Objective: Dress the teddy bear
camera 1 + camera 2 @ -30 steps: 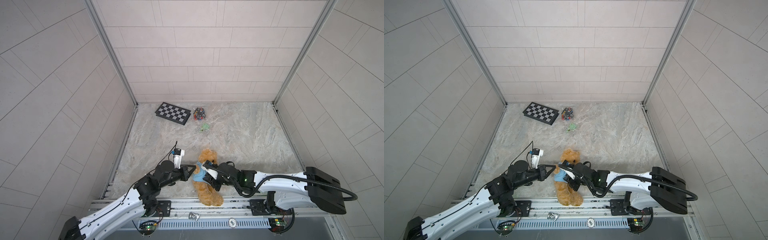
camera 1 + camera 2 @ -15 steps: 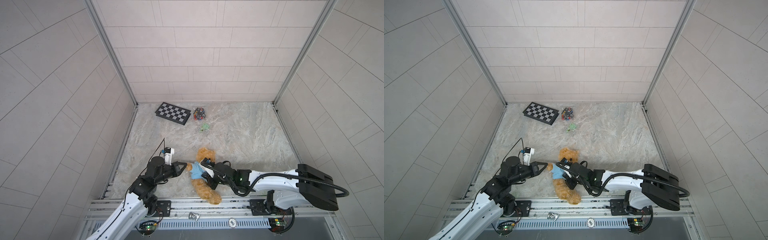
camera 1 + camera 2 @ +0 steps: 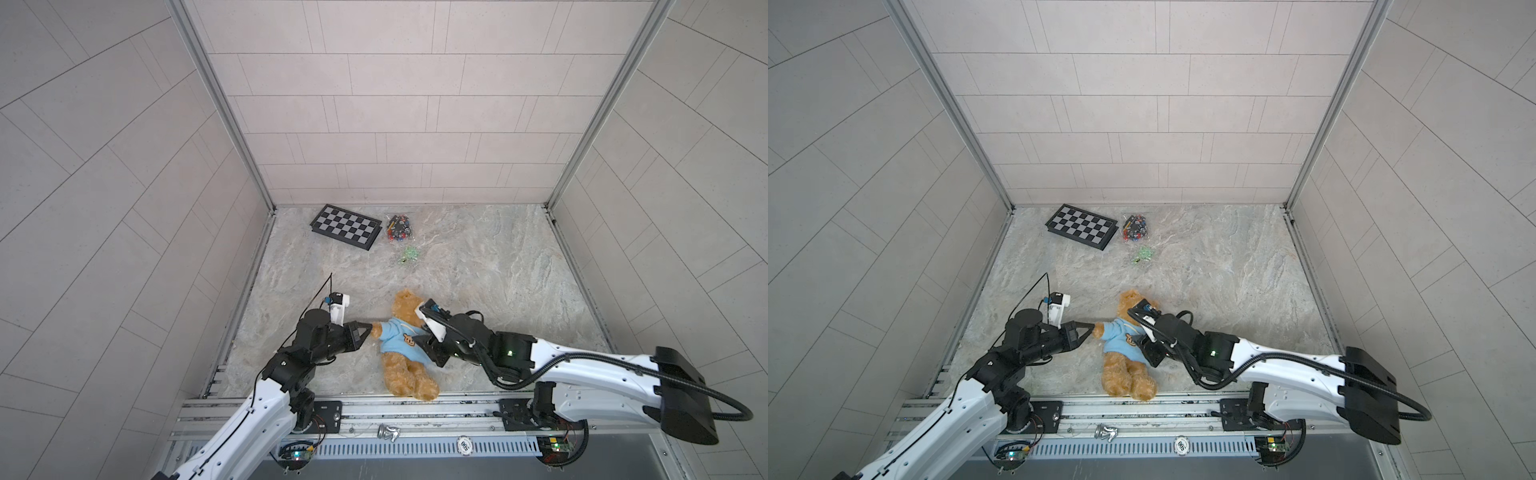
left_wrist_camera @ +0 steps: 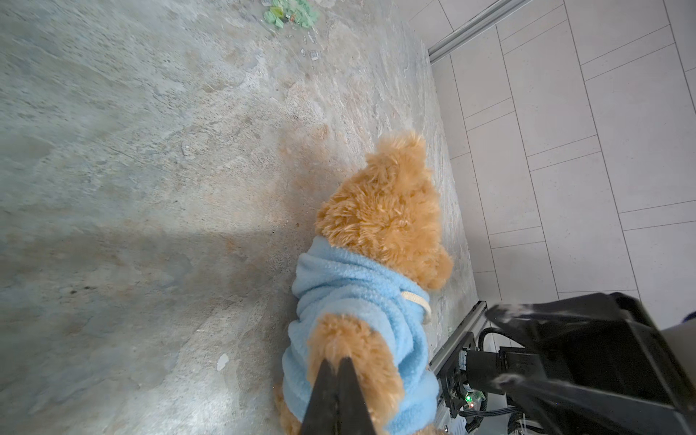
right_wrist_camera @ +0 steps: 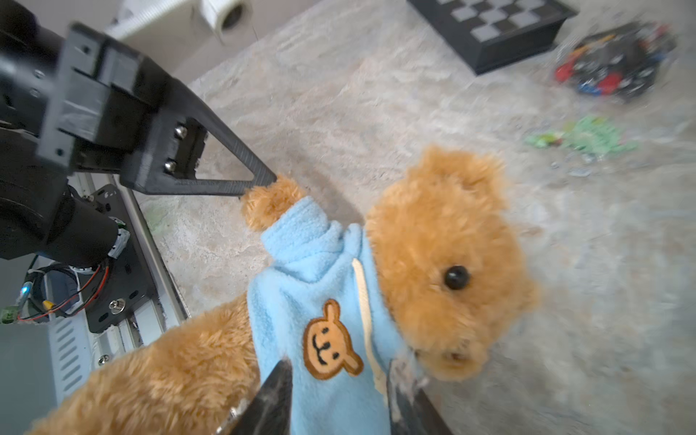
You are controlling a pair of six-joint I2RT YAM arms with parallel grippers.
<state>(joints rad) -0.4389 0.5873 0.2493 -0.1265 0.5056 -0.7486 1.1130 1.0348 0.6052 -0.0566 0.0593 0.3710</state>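
Teddy bear point(image 3: 405, 370) lies on its back at the near edge of the desk point(image 3: 478, 270), a little left of the middle. Its head points to the far side and its feet reach the metal rail point(image 3: 374, 409) along the near edge. It wears a light blue hoodie point(image 3: 397, 338) over its chest and arms. In the right wrist view the hoodie carries a brown bear-face patch point(image 5: 331, 341) and a cream drawstring point(image 5: 363, 301), and one black eye point(image 5: 456, 277) shows on the bear's face.

The left gripper point(image 3: 368, 326) reaches in from the left at the level of the bear's shoulder. Its jaws are clenched together on the fluffy paw point(image 4: 350, 346) that sticks out of the hoodie's right sleeve, and that arm is stretched out straight toward the gripper.

The right gripper point(image 5: 339, 367) comes in from the right, low over the bear's belly, with its wrist camera above the head in both top views. Its jaws are released and stand apart, one at each side of the hoodie's front just below the patch. Whether they touch the cloth I cannot tell, as the view is blurred there.

Far back on the left lies a black and white chessboard point(image 3: 345, 226). Just to its right is a clear bag of small coloured pieces point(image 3: 399, 227), and a little nearer a scatter of green pieces point(image 3: 409, 253), all well apart from the bear.
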